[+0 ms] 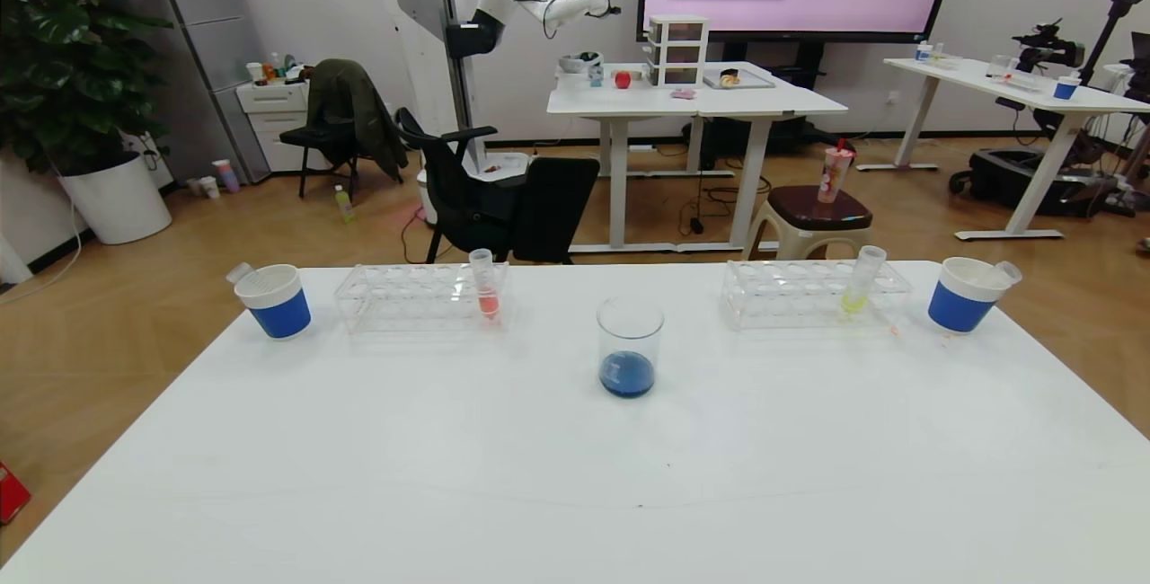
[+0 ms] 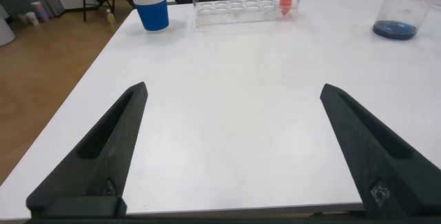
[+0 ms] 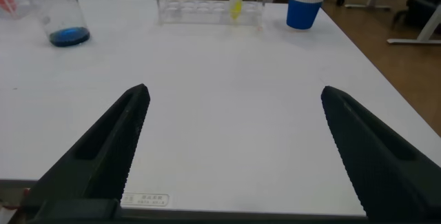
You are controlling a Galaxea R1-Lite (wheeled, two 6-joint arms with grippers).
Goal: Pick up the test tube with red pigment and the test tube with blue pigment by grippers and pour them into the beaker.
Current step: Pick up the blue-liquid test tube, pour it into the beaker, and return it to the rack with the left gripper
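The beaker stands at the table's middle with dark blue liquid in its bottom; it also shows in the left wrist view and the right wrist view. A tube with salmon-red liquid stands upright in the left rack. No tube with sky-blue liquid shows. A clear tube without visible liquid leans in each paper cup, left and right. My left gripper and right gripper are open and empty over the table's near edge, out of the head view.
A tube with yellow-green liquid stands in the right rack. Blue-banded paper cups stand at the far left and far right of the white table. Chairs and other tables stand beyond.
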